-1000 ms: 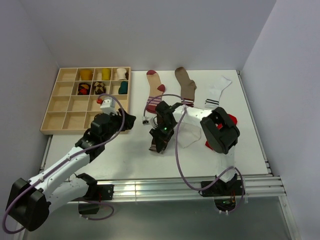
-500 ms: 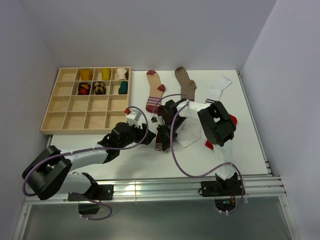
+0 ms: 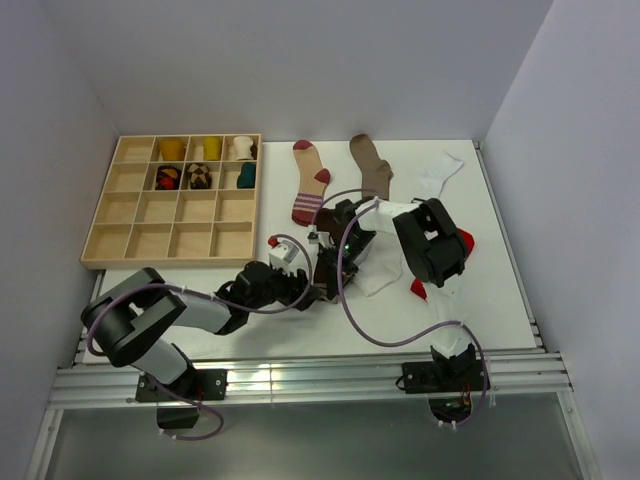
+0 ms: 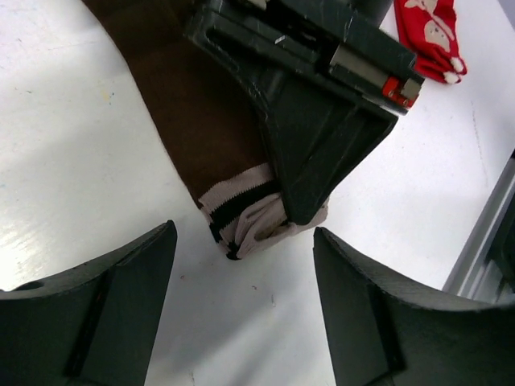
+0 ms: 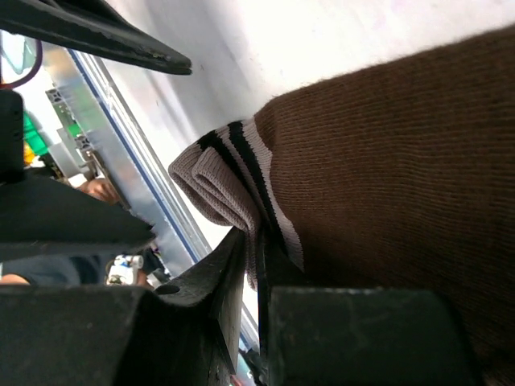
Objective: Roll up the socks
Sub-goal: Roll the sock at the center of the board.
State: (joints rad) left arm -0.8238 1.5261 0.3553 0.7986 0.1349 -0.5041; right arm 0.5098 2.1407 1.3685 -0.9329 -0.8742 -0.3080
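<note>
The right gripper (image 5: 256, 265) is pinching the brown sock's (image 5: 386, 153) striped cuff (image 5: 221, 173), apparently anchoring it for rolling. The left gripper (image 4: 245, 297), jaws spread, is facing that cuff at three o'clock.

Matt ribbed knit cloth on the dark brown sock (image 4: 193, 112) and its pale striped cuff (image 4: 241, 221). Matt dark plastic on the right gripper (image 4: 302, 207). Smooth, faintly glossy white table (image 4: 72, 161). Bare pale wood, compartment tray (image 3: 150, 261), ten o'clock; brushed metal rail (image 3: 320, 377), six.
</note>
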